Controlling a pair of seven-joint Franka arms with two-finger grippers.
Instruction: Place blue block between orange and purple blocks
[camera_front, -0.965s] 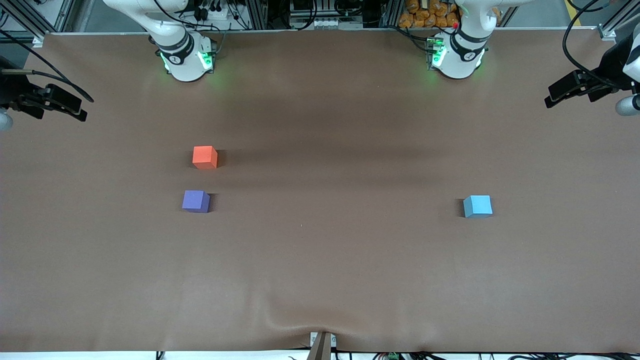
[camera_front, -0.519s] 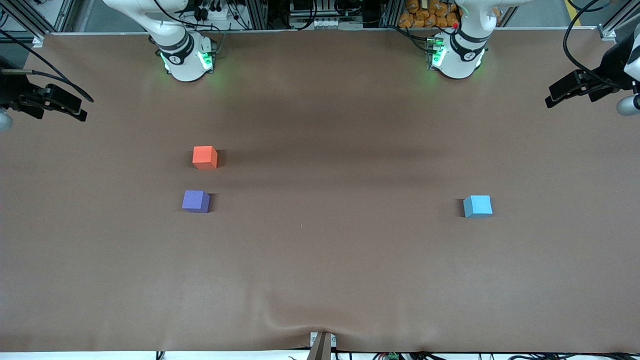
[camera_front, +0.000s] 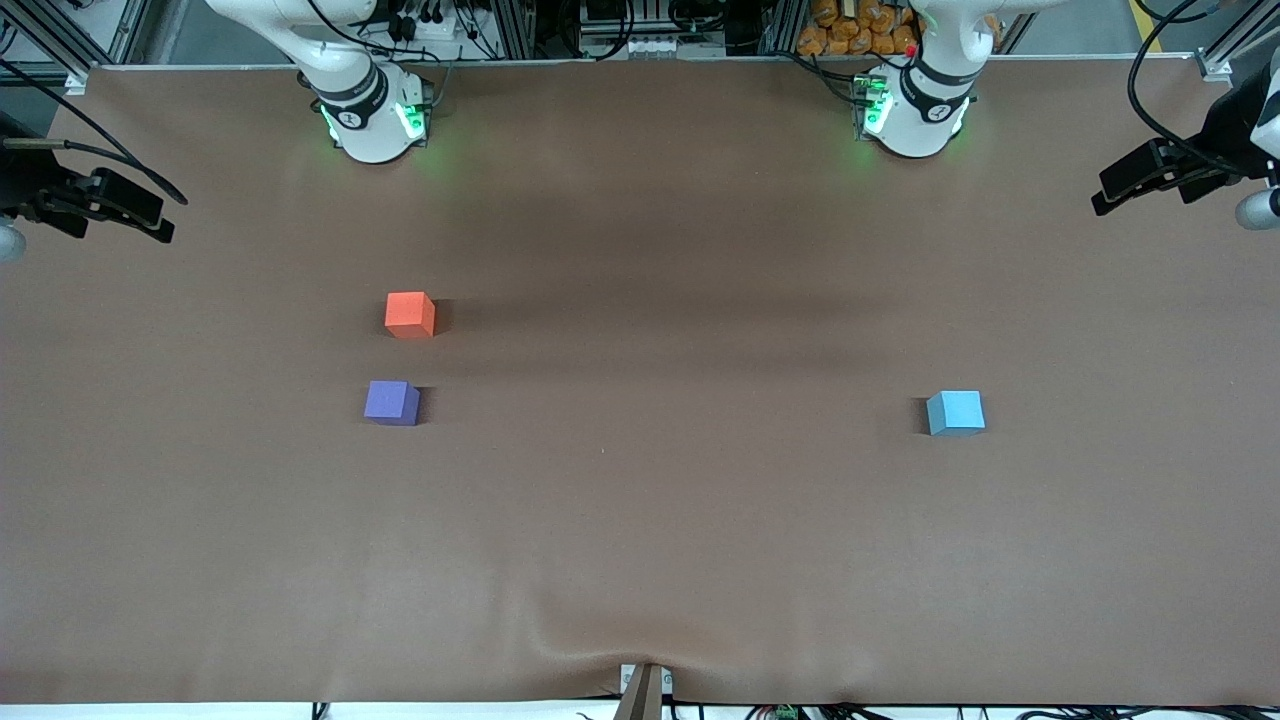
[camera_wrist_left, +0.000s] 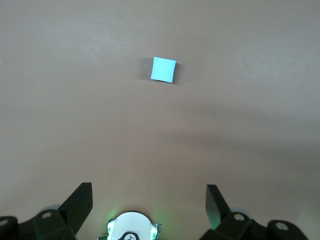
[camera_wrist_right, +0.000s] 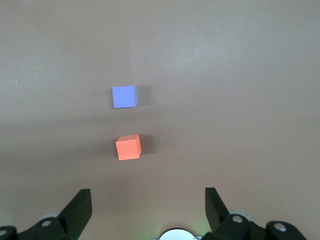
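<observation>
- Blue block (camera_front: 955, 412) resting flat on the brown table (camera_front: 660, 520) toward the left arm's end, alone and untouched, well apart from the other two cubes; seen from above in the left wrist view (camera_wrist_left: 163, 69).
- Orange block (camera_front: 409, 314) sitting toward the right arm's end of the table, farther from the front camera than the purple one.
- Purple block (camera_front: 391, 402) lying near the orange block, nearer to the front camera, with a strip of bare table between the two; both also visible in the right wrist view, orange (camera_wrist_right: 128, 147) and purple (camera_wrist_right: 124, 96).
- Left gripper (camera_wrist_left: 150, 205) held high over the table at the left arm's end, fingers spread wide, gripping nothing; blue block in sight below it.
- Right gripper (camera_wrist_right: 148, 205) raised over the right arm's end, fingers likewise parted and empty, waiting above the orange and purple pair.
</observation>
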